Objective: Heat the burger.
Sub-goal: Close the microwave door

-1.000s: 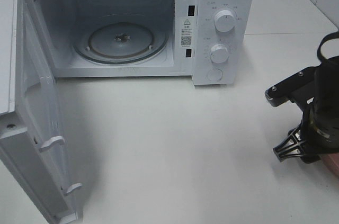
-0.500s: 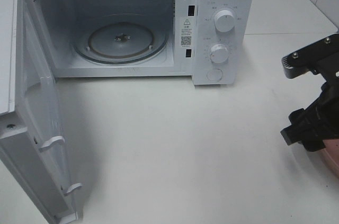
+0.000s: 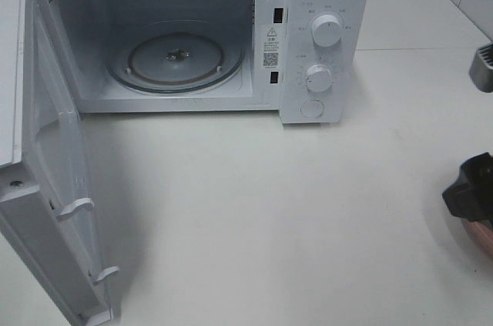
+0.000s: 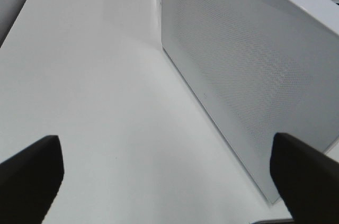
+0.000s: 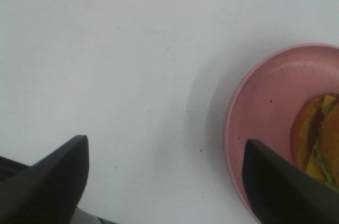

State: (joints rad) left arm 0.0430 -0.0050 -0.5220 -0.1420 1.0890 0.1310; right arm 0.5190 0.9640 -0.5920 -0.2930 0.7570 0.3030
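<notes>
Both sets of jaws stand apart and hold nothing; we note the right gripper (image 5: pixel 164 181) with its two dark fingers (image 5: pixel 45 181) spread wide over bare white table (image 5: pixel 106 49), and the left gripper (image 4: pixel 169 179) likewise spread wide above the tabletop.

Burger (image 5: pixel 320 139): only a slice of it shows at the edge of the right wrist view; orange-brown bun, a strip of green lettuce, a touch of red; it sits on the pink plate (image 5: pixel 259 107), set in from the rim; one right finger overlaps the plate's rim in that view, and whether it touches we cannot tell; the burger itself is not between the fingers.

From the high camera we see a sliver of plate at the lower right edge of the table, under the dark bulk of the right arm (image 3: pixel 471 195); the burger is not visible there.

Microwave (image 3: pixel 323 41) at the far side of the table, well apart from the plate; its door (image 3: pixel 54 187) swung fully open to the left; the glass turntable (image 3: pixel 177 60) inside is bare; two round knobs (image 3: pixel 326 31) and a button on the panel at its right.

Left wrist view: the gripper hangs just beside the door's perforated outer face, not touching it.
</notes>
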